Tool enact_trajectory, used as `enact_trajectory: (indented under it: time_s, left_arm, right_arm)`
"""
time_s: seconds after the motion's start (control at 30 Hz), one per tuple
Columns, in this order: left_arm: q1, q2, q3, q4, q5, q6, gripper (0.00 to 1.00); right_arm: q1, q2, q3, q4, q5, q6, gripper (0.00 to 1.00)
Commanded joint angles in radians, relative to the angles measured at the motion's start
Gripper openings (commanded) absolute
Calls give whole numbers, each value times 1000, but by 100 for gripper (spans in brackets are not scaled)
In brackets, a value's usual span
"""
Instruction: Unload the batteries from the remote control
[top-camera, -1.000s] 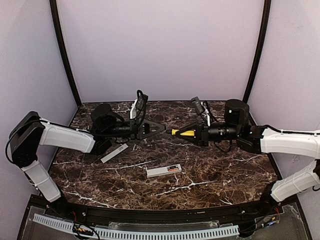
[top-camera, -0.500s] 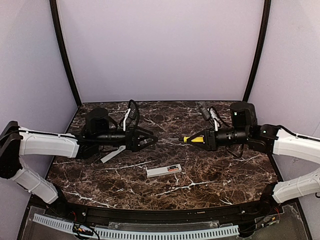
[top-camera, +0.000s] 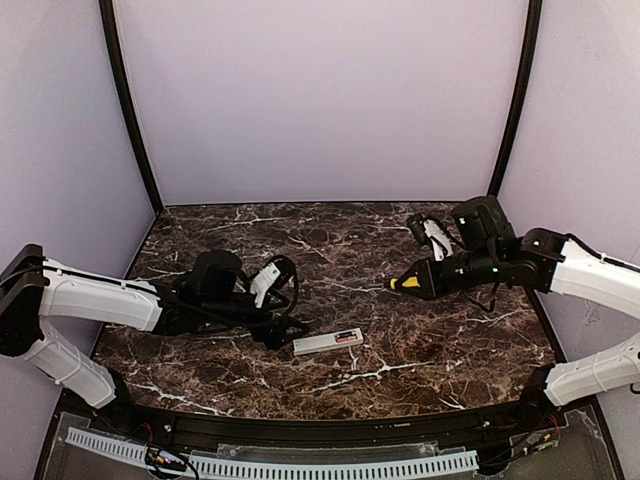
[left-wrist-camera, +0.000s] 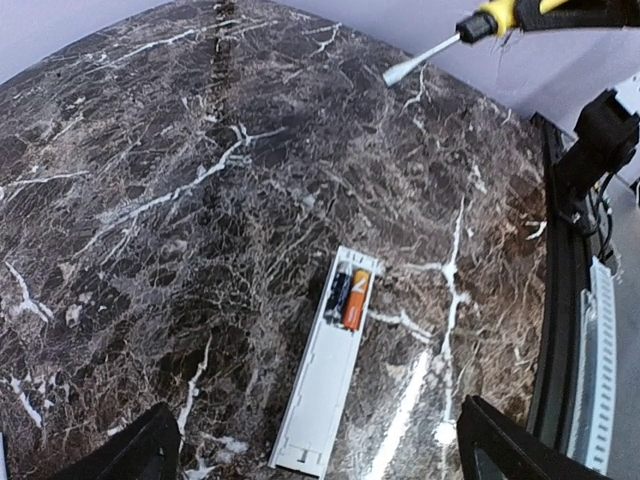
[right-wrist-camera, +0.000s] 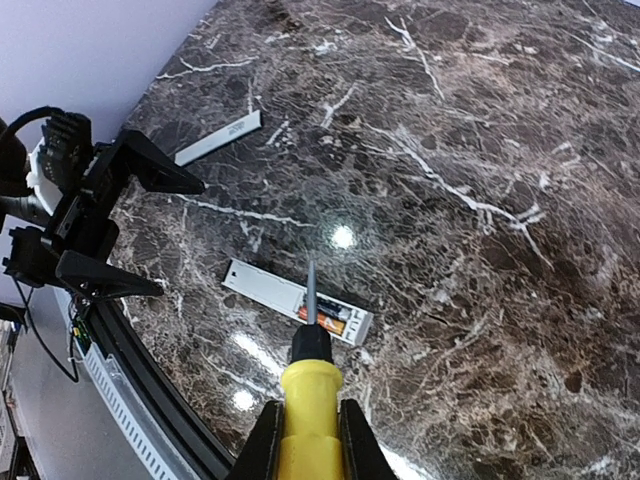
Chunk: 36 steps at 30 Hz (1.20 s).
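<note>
Right now the remote control (top-camera: 327, 342) lies flat on the marble table (top-camera: 450, 350), toward 6 o'clock from its centre in the overhead view. Its back is uncovered, and the batteries (left-wrist-camera: 355, 298), an orange cell beside a darker one, sit at its 3 o'clock end. The left gripper (right-wrist-camera: 172, 238) hovers at the remote's 9 o'clock with its jaws spread wide and nothing between them, near the thin cover strip (right-wrist-camera: 218, 138), while the right gripper (top-camera: 415, 281), at the remote's 2 o'clock, is clamped on a yellow-handled screwdriver (right-wrist-camera: 310, 390) that hangs clear of the remote.
</note>
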Motion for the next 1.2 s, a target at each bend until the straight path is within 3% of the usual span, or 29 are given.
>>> enact_trajectory:
  time_s: [0.0,0.23,0.53,0.67,0.8,1.0,1.17]
  left_arm:
    - [-14,68,-24,-18,-37,174,96]
    - [-19,179,-45,117,24,242,93]
    - [-20,335,-62,304,72,325,89]
    - [-21,389,-61,375,97,350,81]
    - [-20,436,-55,443,138,352,67]
    - [-22,475,-26,457,183,350,30]
    - [-56,470,4,405,148,356,8]
  right_arm:
    - [4,22,64,-169,80,6,0]
    - [5,37,111,-282,51,-15,0]
    - [4,13,86,-257,30,2,0]
    - [4,-11,57,-231,26,16,0]
    - [4,-28,32,-206,19,25,0]
    - [4,-31,12,-203,-8,31,0]
    - [6,-32,3,-211,-33,32,0]
